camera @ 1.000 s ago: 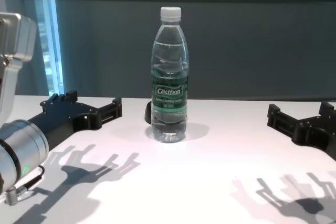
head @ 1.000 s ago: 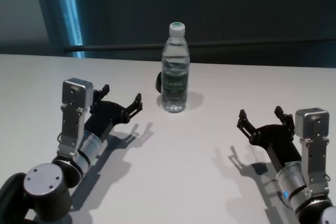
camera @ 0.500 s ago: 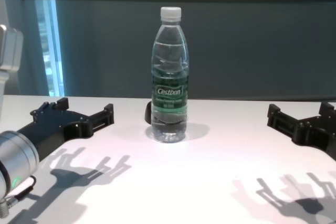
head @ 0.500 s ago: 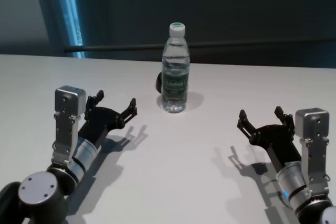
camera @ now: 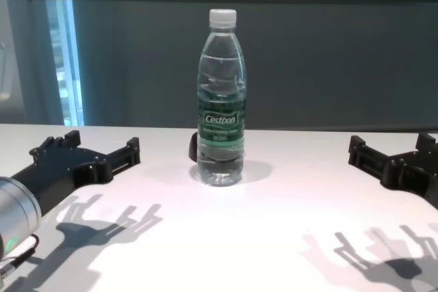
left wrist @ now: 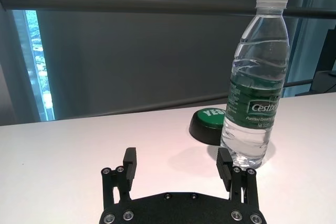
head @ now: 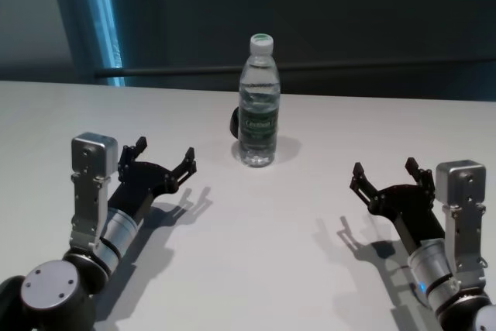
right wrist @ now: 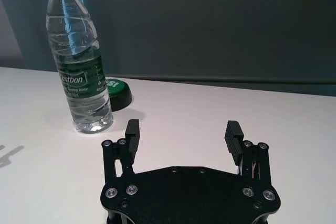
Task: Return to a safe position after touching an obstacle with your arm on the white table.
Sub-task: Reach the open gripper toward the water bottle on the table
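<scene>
- Left gripper (head: 160,157): black 2-finger, jaws spread wide, nothing held, low over the wide smooth white bench (head: 256,269), near-left side, well apart from the bottle.
- Right gripper (head: 384,177): black, jaws likewise apart and empty, parked low on the near-right side.
- Obstacle: tall clear plastic water bottle with white screw cap and dark green label (head: 258,102), upright mid-bench between the 2 grippers, touching neither.
- Handling, my read: looks full, so moderately heavy but tall with a narrow base, tips on a side knock. Thin wall flexes, smooth plastic is slippery. If ever gripped, take the labelled mid-body, not the cap.
- Small low black round button with green top (left wrist: 207,124): just behind the bottle.
</scene>
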